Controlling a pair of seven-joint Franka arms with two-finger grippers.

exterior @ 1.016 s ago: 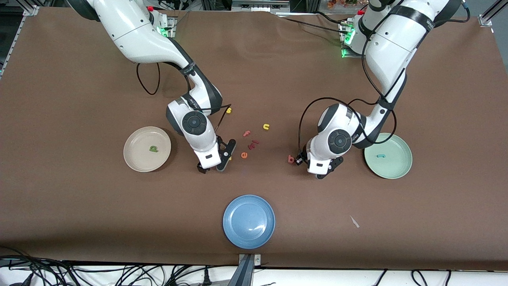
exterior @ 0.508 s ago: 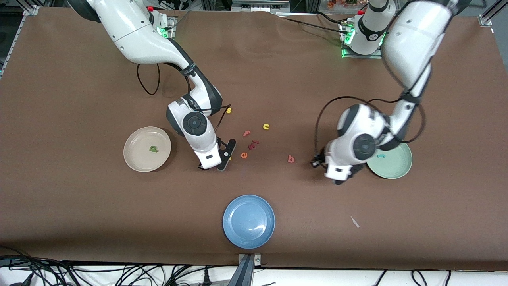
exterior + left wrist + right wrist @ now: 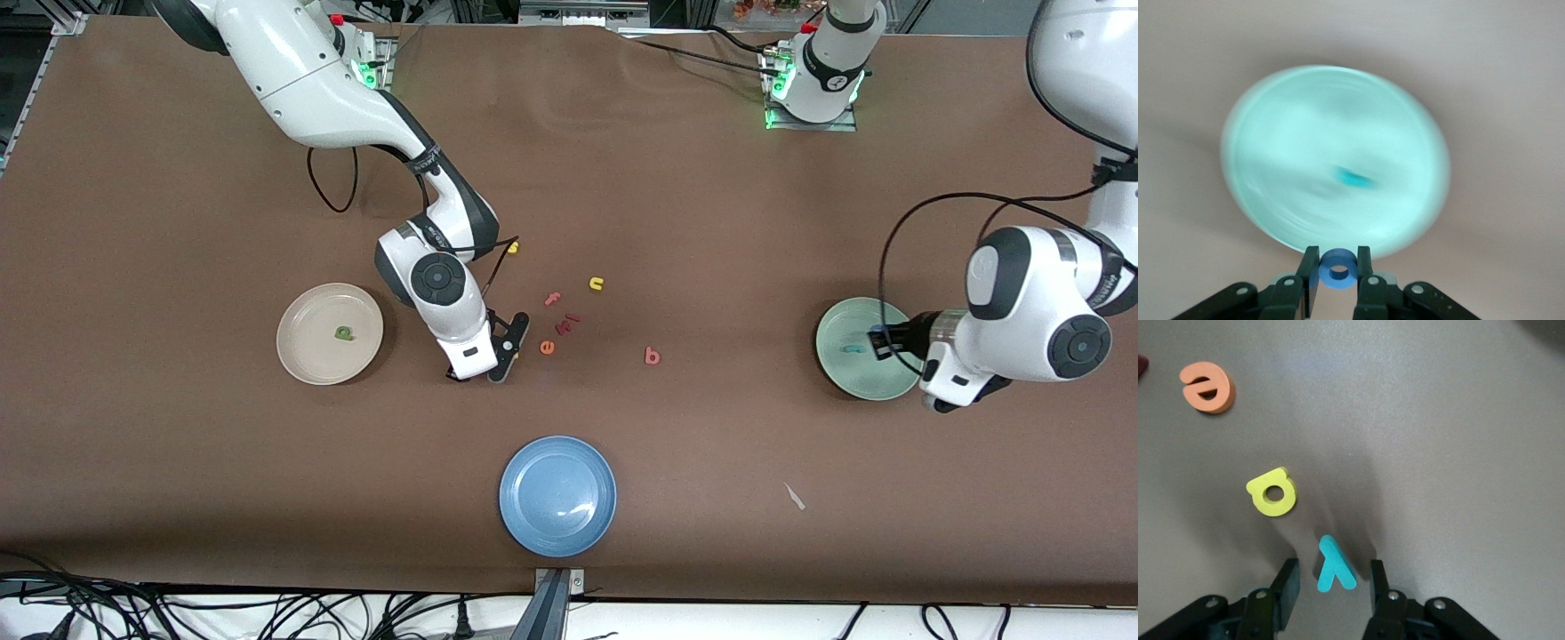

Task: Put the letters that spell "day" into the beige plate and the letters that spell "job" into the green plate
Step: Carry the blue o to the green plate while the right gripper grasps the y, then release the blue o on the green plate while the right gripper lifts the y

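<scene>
- Over the pale mint-green round plate (image 3: 843, 366), at the left arm's end of the table, hangs the left gripper (image 3: 1337, 280). Its fingers are clamped on the small blue ring-shaped foam o (image 3: 1338, 270), hole facing the wrist cam; prob held that way so it can drop flat.
- O sits squarely between the two pads, touching both, w/ the plate's rim just past the fingertips. A teal foam j (image 3: 853, 348) already lies in that plate.
- Right gripper (image 3: 1331, 583) is low near the table's middle, fingers (image 3: 1288, 580) partly closed round a teal foam y (image 3: 1333, 564). The y lies flat on the brown table cover (image 3: 711, 462), between the pads w/ a gap each side; not gripped yet, as far as I can see.
- Yellow foam a (image 3: 1273, 492) lies just outside the fingertips, apart from the y. An orange foam e (image 3: 1207, 387) is further off again.
- Cream-beige round plate (image 3: 302, 356) beside the right gripper holds a dark green foam d (image 3: 343, 333), so y and a look left for "day".
- Salmon-red foam b (image 3: 652, 356) is loose mid-table, well apart from both grippers; it's what "job" lacks once the o lands.
</scene>
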